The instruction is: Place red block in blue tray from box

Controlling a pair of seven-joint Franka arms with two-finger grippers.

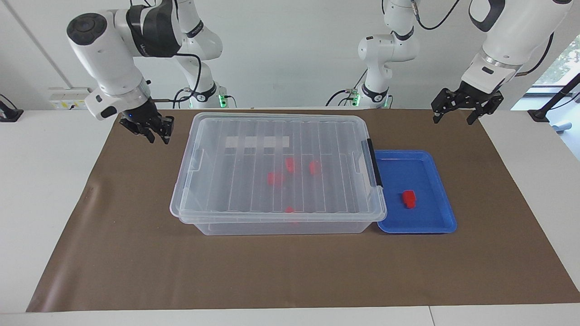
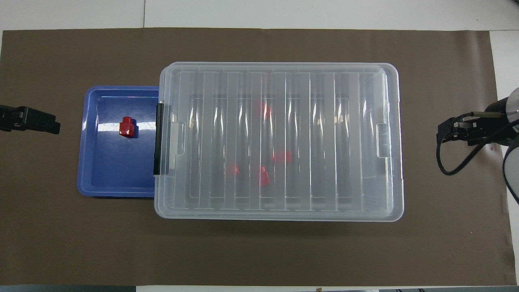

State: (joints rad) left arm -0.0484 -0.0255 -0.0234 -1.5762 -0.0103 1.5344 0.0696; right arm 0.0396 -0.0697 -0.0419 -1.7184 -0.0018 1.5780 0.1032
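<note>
The box [image 1: 235, 181] [image 2: 324, 142] is a clear bin with its ribbed lid on. Several red blocks [image 1: 274, 178] [image 2: 264, 176] show through the lid. One more red block [image 1: 409, 198] [image 2: 127, 127] lies in the blue tray [image 1: 408, 167] [image 2: 113, 170], which sits against the box at the left arm's end. My right gripper [image 1: 158, 136] [image 2: 442, 136] hangs open and empty over the mat, off the box's other end. My left gripper [image 1: 453, 118] [image 2: 52, 123] is open and empty in the air, off the tray's outer end.
A brown mat [image 1: 290, 271] covers the white table under everything. A black latch [image 1: 375, 163] [image 2: 158, 138] clasps the lid on the tray's side. A whitish strip [image 1: 257, 141] shows on the lid.
</note>
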